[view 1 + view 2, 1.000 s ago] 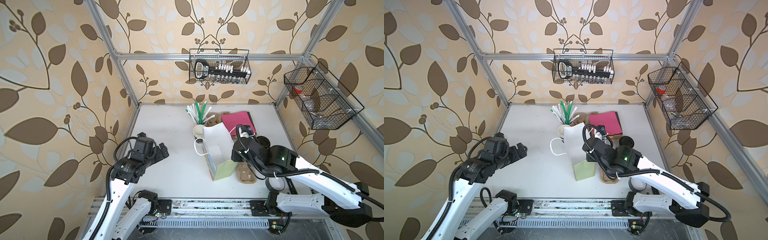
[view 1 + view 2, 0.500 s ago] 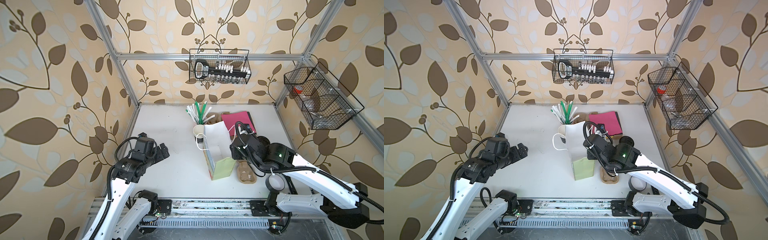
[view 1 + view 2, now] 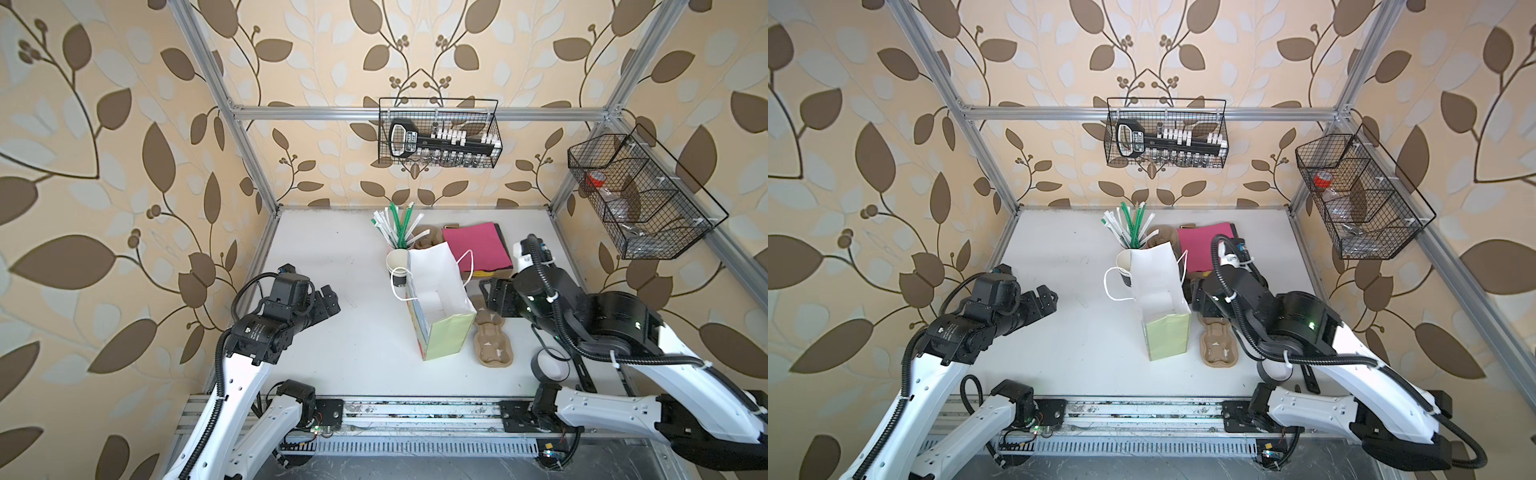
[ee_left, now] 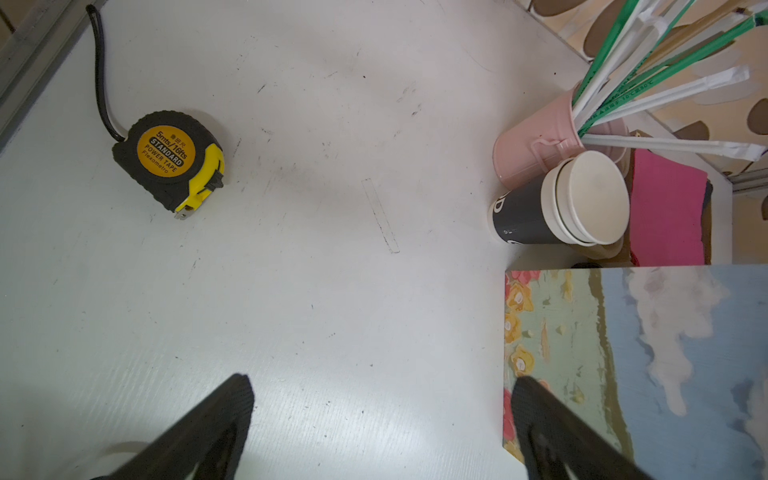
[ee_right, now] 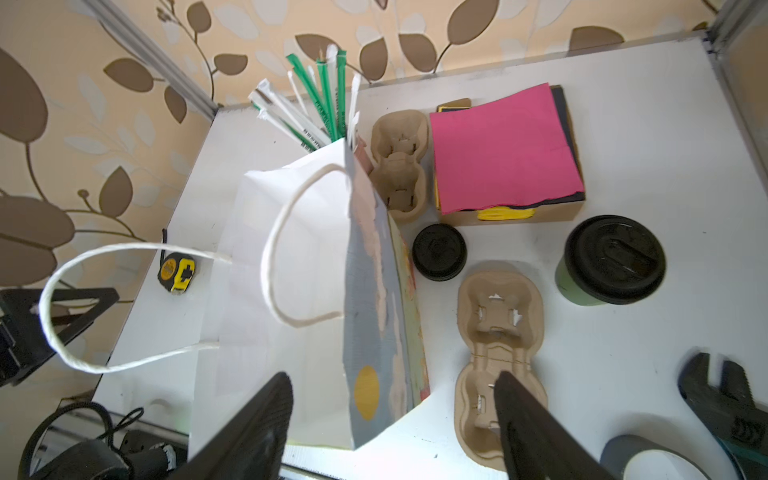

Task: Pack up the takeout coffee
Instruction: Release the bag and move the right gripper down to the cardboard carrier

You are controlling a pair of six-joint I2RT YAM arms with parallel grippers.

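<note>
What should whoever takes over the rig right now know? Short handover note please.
Left gripper: open, empty, over the table, left of the bag.
Right gripper: open, holding nothing, beside the bag's right wall.
Takeout coffee: lidded, upright on the table, outside the bag, with the cup carrier between them; hidden behind the right arm in both top views.
Paper bag: upright, mouth open, nothing seen inside.
Done: bag stands open.
Left: grasp the coffee, set it in the bag.

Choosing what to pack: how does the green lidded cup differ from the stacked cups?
The green cup has a black lid; the stacked cups are open, white inside. The green cup is single and pale-sided; the stacked cups are nested and dark-sided. Both stand upright on the table.
</note>
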